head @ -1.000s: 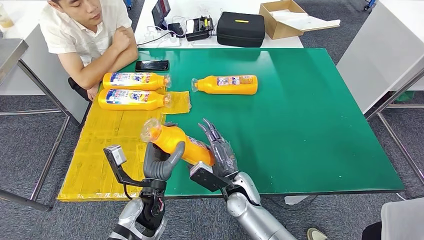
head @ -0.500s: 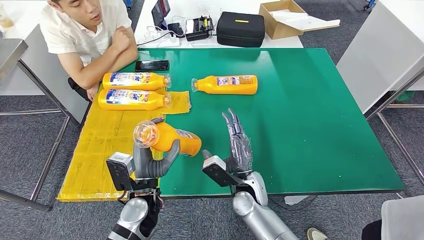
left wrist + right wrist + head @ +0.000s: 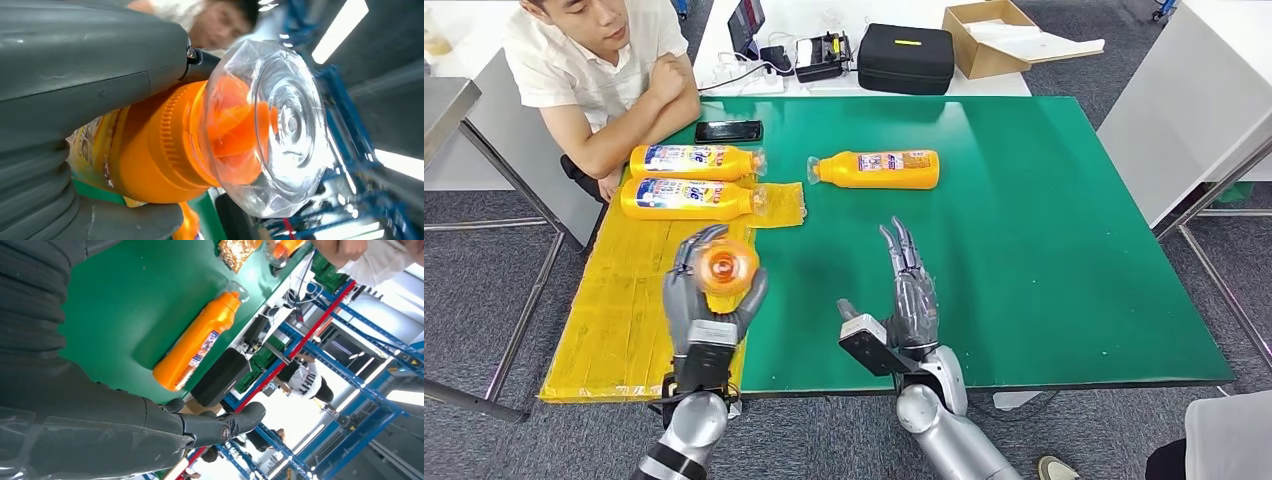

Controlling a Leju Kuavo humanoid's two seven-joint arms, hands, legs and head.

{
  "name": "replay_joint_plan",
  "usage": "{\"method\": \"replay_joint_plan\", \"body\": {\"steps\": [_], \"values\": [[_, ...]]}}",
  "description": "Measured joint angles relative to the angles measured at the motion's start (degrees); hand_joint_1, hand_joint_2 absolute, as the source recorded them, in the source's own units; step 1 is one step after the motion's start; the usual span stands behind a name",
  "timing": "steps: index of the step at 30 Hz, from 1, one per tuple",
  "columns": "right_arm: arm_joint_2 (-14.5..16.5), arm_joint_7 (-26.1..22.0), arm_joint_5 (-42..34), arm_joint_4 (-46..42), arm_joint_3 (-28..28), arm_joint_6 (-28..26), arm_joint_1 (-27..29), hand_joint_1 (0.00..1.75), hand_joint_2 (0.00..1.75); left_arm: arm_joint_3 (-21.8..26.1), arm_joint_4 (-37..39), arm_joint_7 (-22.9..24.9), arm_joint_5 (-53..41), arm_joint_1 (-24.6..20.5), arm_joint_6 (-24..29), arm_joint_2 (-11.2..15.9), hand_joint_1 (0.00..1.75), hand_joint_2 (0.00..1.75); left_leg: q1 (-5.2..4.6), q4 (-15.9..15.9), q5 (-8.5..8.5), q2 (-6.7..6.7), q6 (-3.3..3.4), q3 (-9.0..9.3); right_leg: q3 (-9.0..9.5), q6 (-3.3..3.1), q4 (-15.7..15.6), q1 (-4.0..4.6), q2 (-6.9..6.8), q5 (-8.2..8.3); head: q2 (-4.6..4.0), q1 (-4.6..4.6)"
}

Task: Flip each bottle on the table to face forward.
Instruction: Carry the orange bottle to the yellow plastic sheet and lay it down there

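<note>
My left hand grips an orange bottle lifted off the table, its clear cap pointing up toward the head camera. The left wrist view shows the same bottle close up, clear cap over an orange neck, held in my left hand. My right hand stands open above the green table, fingers straight and apart, holding nothing. Another orange bottle lies on its side mid-table, cap to the left, also seen as the bottle beyond my right hand. Two more bottles lie side by side at the left.
A yellow mat covers the table's left part. A person sits at the far left corner, arms resting by a black phone. A black case, a cardboard box and electronics stand on the white table behind.
My left hand has turned the held bottle from lying tilted to pointing cap-up at the camera and drawn it left. My right hand let go of it and moved away to the right, fingers spread.
</note>
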Motion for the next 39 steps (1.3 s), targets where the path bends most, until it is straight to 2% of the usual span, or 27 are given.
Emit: {"method": "replay_joint_plan", "body": {"steps": [8,10,14,20,23,31,39], "values": [[0.1,-0.1,0.0,-0.5,-0.3,0.2,0.0,0.0,1.75,0.0,2.1,0.6,-2.3,-0.5,0.7,0.8,1.75,1.75,0.0,0.0,0.0,0.0,0.0,0.0,-0.01,0.0,0.0,0.0,0.0,0.0,0.0,-0.01],[0.1,-0.3,0.0,-0.5,-0.4,0.6,0.0,0.0,1.75,0.3,2.5,1.5,-6.9,-0.5,0.8,0.8,1.75,1.75,0.0,0.0,0.0,0.0,0.0,0.0,-0.01,0.0,0.0,0.0,0.0,0.0,0.0,0.0],[0.5,-1.1,-0.3,-1.0,-0.5,2.5,-0.1,0.0,1.75,1.4,4.2,5.7,-22.0,-1.2,0.8,0.8,1.75,1.75,0.0,0.0,0.0,0.01,0.0,0.0,-0.01,0.0,0.0,0.0,0.0,0.0,0.0,-0.01],[0.7,-1.5,-0.5,-2.5,-1.6,4.5,-0.1,0.0,1.75,3.8,9.5,13.2,-36.1,-4.1,-0.3,1.1,1.75,1.75,0.0,0.0,0.04,-0.01,-0.02,0.0,0.0,0.0,0.0,0.0,0.0,0.01,0.0,-0.02],[0.9,-1.7,-1.0,-3.1,-2.2,5.9,0.0,0.0,1.75,4.3,13.4,16.4,-38.6,-6.0,-3.2,1.7,1.75,1.75,0.0,0.0,0.05,0.0,-0.02,0.0,0.0,0.0,0.0,0.0,0.0,0.02,0.0,-0.02],[1.0,-2.0,-0.5,-4.3,-3.7,8.2,0.1,0.0,1.75,4.5,23.4,26.8,-50.0,-11.3,-6.0,4.1,1.75,1.75,0.01,0.0,0.05,0.01,-0.03,0.0,-0.03,-0.01,0.1,0.0,0.0,0.01,0.0,-0.01],[1.0,-2.0,0.8,-4.6,-4.7,10.2,0.5,0.0,1.75,4.9,31.4,30.7,-53.6,-16.2,-10.2,5.0,1.75,1.75,0.0,0.0,0.06,0.0,-0.03,0.0,-0.02,-0.01,0.1,0.0,0.0,0.01,0.0,-0.01]]}}
